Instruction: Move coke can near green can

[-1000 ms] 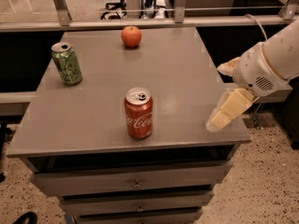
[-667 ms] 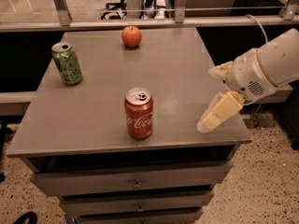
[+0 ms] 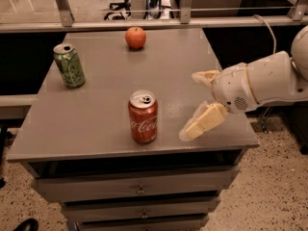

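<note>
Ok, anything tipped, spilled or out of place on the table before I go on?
Nothing stands out. The coke can, green can and apple all sit upright on the table; the gripper hangs open beside the coke can, apart from it.

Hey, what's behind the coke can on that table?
Farther back stand the red apple and, to the left, the green can. The coke can hides a patch of tabletop behind it. The gripper hovers open at its right.

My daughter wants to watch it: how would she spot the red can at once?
Look at the grey cabinet top. Near its front edge stands the coke can, left of the robot's open gripper. It is the only red can, with white script; the green can and apple sit farther back.
</note>
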You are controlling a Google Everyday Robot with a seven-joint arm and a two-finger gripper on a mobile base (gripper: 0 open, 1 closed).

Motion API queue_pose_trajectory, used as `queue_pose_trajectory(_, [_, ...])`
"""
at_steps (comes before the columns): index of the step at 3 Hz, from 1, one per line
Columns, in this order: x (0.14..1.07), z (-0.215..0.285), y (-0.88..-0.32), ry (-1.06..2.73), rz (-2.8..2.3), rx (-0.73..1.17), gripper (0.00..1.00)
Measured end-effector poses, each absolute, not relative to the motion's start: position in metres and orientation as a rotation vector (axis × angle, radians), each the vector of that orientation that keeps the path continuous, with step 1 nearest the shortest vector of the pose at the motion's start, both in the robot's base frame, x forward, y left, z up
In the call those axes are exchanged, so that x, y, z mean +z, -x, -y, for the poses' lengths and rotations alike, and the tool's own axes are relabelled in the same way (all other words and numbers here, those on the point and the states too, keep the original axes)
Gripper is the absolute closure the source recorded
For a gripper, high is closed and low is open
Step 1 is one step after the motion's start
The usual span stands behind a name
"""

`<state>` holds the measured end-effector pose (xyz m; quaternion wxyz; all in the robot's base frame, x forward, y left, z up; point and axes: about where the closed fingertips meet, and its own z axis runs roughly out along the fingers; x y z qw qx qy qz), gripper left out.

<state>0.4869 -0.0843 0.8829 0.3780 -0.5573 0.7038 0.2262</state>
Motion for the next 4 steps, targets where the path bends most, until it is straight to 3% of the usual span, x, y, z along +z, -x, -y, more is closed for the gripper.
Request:
queue_pose_trajectory(2, [0.877,0.018,-0.485,1.389,-1.592,0.738,0.00])
queue_pose_trajectory(4, [0.870,-0.012,-0.485,1.341,-1.540,0.889,0.41])
